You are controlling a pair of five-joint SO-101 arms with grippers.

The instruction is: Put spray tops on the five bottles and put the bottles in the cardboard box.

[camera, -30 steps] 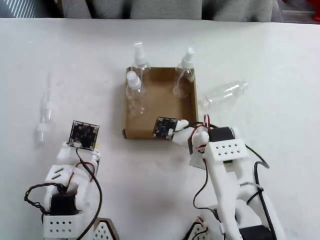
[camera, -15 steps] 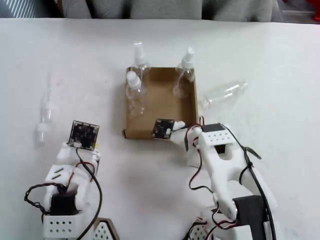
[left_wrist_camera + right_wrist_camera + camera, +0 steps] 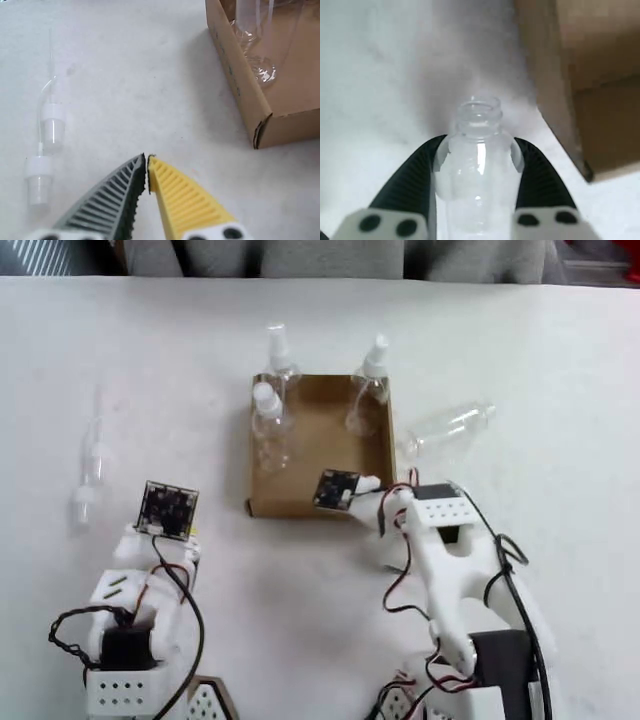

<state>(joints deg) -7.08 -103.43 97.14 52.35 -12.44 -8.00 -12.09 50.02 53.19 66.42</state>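
Found the right gripper (image 3: 480,146) clamped on a clear, open-necked bottle (image 3: 479,170), with black fingers (image 3: 410,180) pressed against either side of its shoulder. Saw that bottle close beside a corner of the cardboard box (image 3: 555,75) in the right wrist view. In the high view, placed the right arm (image 3: 452,550) at lower right of centre, its wrist just off the lower-right corner of the box.

Noted the left gripper (image 3: 147,165) shut tight, grey and yellow tips touching, low over the bare white table (image 3: 150,75). At the left of the left wrist view, made out two loose spray tops (image 3: 51,122) lying on the table, each with a thin dip tube. Found the same pair at the far left of the high view, well apart from the box.

Counted three bottles fitted with spray tops, all upright at the box in the high view:
- Upper-left bottle (image 3: 280,358) at the box's upper-left corner.
- Left-wall bottle (image 3: 270,425) inside, along the left wall.
- Upper-right bottle (image 3: 366,390) inside, at the upper-right corner.

Spotted one more, an uncapped bottle (image 3: 445,428), lying on its side on the table — just right of the box, neck pointing toward the upper right of the frame.
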